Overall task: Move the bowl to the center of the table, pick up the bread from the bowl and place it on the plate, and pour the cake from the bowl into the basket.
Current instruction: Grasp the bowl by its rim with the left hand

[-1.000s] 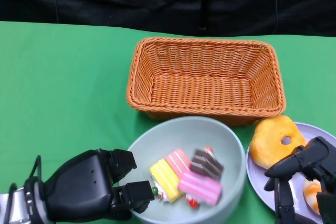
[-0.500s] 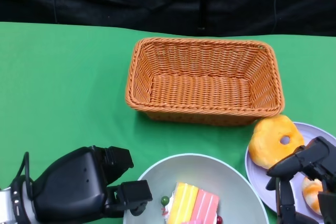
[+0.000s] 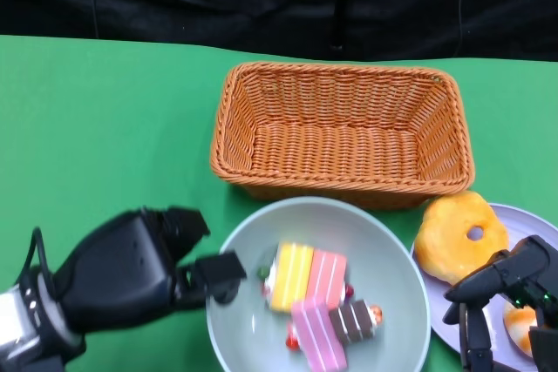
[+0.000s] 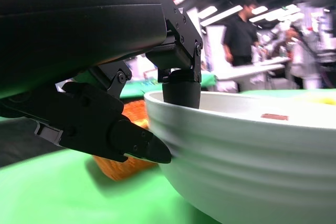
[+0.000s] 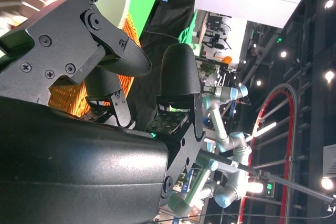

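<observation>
The black left hand grips the near-left rim of the pale green round bowl, which holds striped cake slices near the table's front edge. The black right hand hovers with fingers apart and empty over the lilac plate of golden bread, right of the bowl. The orange wicker basket sits just behind the bowl.

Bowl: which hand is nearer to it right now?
Left. The left hand grips the bowl at its left rim, one finger over the edge. The right hand is off to the bowl's right, over the plate, not touching the bowl.
</observation>
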You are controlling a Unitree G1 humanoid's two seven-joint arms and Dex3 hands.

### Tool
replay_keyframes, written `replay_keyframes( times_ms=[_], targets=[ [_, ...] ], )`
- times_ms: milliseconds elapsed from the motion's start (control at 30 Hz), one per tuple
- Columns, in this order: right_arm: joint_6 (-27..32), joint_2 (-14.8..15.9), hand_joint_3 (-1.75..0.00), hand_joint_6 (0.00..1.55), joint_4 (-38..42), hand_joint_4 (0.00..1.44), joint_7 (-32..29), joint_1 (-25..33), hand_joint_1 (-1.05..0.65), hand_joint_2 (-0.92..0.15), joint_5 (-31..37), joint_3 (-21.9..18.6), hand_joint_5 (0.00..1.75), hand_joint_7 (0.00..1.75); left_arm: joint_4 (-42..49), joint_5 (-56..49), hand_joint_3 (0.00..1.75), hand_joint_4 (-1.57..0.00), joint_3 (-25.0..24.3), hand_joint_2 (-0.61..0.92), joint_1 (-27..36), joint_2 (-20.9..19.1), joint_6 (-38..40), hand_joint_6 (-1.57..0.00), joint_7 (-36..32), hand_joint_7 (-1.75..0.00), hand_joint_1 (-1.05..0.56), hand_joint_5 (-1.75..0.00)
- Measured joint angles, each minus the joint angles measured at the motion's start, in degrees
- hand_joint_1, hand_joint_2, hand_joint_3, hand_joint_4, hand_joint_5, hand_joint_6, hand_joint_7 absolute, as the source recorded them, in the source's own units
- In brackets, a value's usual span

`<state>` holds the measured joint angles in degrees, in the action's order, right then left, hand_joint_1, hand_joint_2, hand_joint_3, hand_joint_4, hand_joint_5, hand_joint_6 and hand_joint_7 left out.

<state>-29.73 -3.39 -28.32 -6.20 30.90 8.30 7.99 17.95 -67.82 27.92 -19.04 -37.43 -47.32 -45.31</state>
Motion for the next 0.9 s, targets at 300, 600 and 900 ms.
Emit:
replay_keyframes(
  times_ms=[300,600,900],
  targets=[
    [0.0,-0.1,-1.33,0.69,0.0,0.74,0.1,0.0,-0.05,-0.42,-0.2,0.0,1.62,1.38,7.5,-4.9,0.02,-0.99,3.8,0.8,-5.9,3.2,7.3,-0.82,-5.2,-1.54,-0.26,-1.75],
    [0.0,-0.1,-1.28,0.68,0.0,0.73,0.2,0.1,-0.04,-0.45,-0.2,0.1,1.62,1.37,10.8,-1.7,0.01,-0.78,6.7,0.85,-8.6,3.2,7.2,-0.87,-1.4,-0.71,-0.33,-1.48],
    [-0.1,-0.1,-1.35,0.69,0.0,0.72,0.4,0.3,-0.02,-0.43,-0.2,0.3,1.63,1.38,1.0,5.3,0.0,-0.02,4.5,0.81,-3.7,-4.1,5.9,-0.36,18.9,-0.05,-0.43,-0.68]
  ],
)
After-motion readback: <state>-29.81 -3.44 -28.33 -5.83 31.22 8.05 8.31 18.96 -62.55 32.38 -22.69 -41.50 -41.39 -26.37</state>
